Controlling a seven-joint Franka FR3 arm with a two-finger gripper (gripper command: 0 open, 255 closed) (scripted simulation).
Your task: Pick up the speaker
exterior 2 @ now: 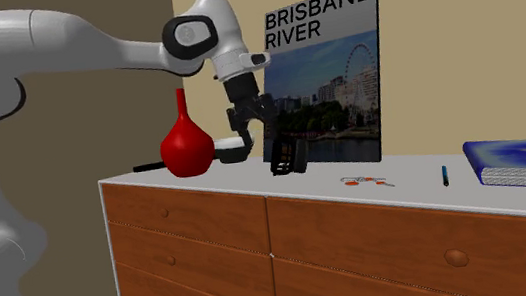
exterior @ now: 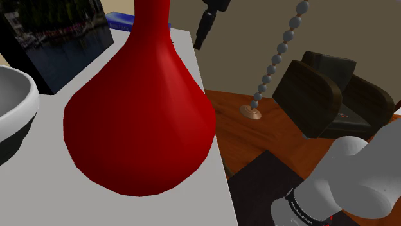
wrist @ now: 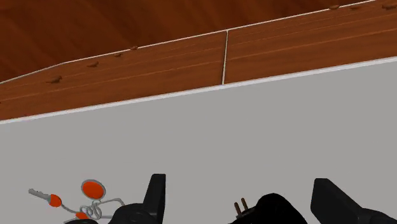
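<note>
The black speaker [exterior 2: 289,159] is pictured ungrasped on the grey dresser top [exterior 2: 415,182], the gripper [wrist: 238,183] poised close over it, fingers [wrist: 157,198] apart; closing and lifting are left.

Tan wall [exterior 2: 461,41] behind a brown wooden dresser [exterior 2: 362,252], pale grey top; perhaps wooden floor [exterior: 257,138].

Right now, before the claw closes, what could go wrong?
The black speaker sits off-centre in the open claw, so closing may push or tip it. The Brisbane River poster stands close behind; a careless lift could knock it. The bowl is also near the claw.
</note>
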